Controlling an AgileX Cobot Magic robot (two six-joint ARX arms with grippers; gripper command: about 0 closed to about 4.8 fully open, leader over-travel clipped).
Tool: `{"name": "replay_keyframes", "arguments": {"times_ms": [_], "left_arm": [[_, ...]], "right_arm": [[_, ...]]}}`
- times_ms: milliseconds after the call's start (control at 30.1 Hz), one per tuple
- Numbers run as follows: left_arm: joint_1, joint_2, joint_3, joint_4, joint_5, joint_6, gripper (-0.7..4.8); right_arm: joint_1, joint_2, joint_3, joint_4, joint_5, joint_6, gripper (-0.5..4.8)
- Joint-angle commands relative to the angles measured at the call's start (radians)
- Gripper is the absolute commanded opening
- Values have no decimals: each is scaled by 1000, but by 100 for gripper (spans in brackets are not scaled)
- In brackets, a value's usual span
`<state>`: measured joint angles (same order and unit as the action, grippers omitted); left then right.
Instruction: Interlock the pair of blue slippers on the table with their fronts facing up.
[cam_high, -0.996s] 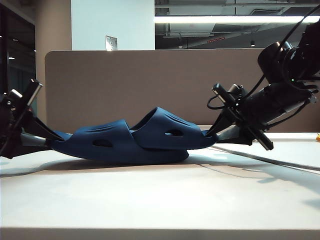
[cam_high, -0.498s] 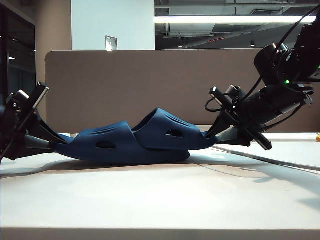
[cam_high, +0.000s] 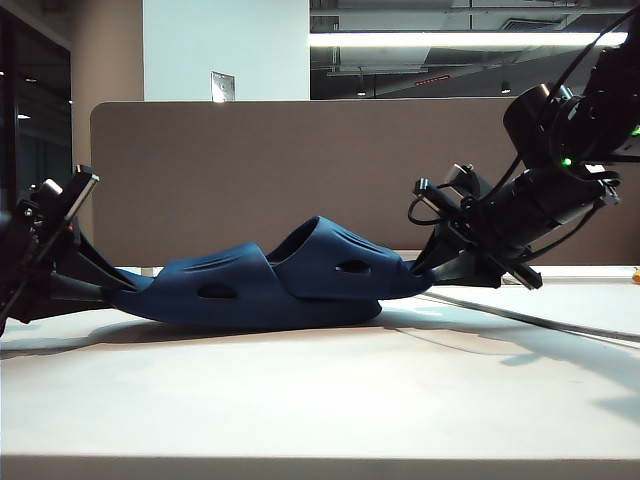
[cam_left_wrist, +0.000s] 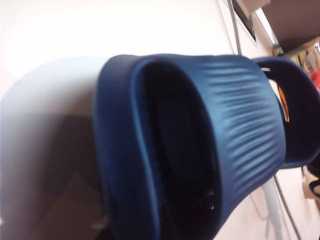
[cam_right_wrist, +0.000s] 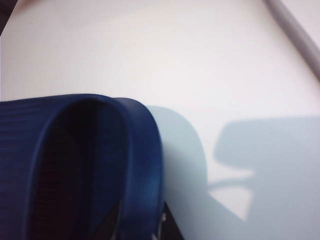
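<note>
Slippers (cam_high: 270, 285) hide both tool tips; left tool (cam_high: 105, 285), right tool (cam_high: 425, 268) seemingly clamped.

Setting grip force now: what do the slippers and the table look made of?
The slippers, gripped at their outer ends by the left gripper and right gripper: apparently moulded foam, matte navy, with ribbed straps and oval holes. Table: smooth matte cream, probably laminate.

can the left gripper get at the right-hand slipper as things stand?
Probably not. The left gripper is shut on the left slipper at its outer end, and that slipper lies between it and the right slipper, which the right gripper grips.
</note>
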<state>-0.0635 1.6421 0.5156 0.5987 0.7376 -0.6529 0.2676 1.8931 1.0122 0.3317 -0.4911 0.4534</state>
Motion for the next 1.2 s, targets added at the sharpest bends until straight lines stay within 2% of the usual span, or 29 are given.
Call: {"name": "replay_keyframes", "arguments": {"times_ms": [33,166,266,432,498,631,797,863,996,1129,1195], "left_arm": [[-29,5,-2,-61,140,39,3],[-29,5,-2,-63,131,41,62],[-29,5,-2,-67,111,40,62],[-29,5,-2,-92,87,46,63],[-29,5,-2,-111,85,57,63],[-29,5,-2,-129,81,66,62],[-29,5,-2,-140,74,66,62],[-29,5,-2,-142,74,66,62],[-29,5,-2,-150,68,65,62],[-29,5,-2,-158,50,56,62],[-28,5,-2,-157,48,51,62]], "right_arm": [[31,4,18,-8,-84,-16,77],[31,4,24,-9,-76,-17,80],[31,5,24,-22,-56,-18,122],[31,5,24,-45,-25,-38,129],[31,5,23,-48,-18,-39,175],[31,5,23,-47,-6,-39,197],[21,4,23,-47,-6,-38,255],[7,2,23,-47,-19,-34,301],[-35,2,23,-51,-78,-29,322],[-98,2,23,-54,-166,-11,393],[-136,2,23,-51,-217,-6,400]]}}
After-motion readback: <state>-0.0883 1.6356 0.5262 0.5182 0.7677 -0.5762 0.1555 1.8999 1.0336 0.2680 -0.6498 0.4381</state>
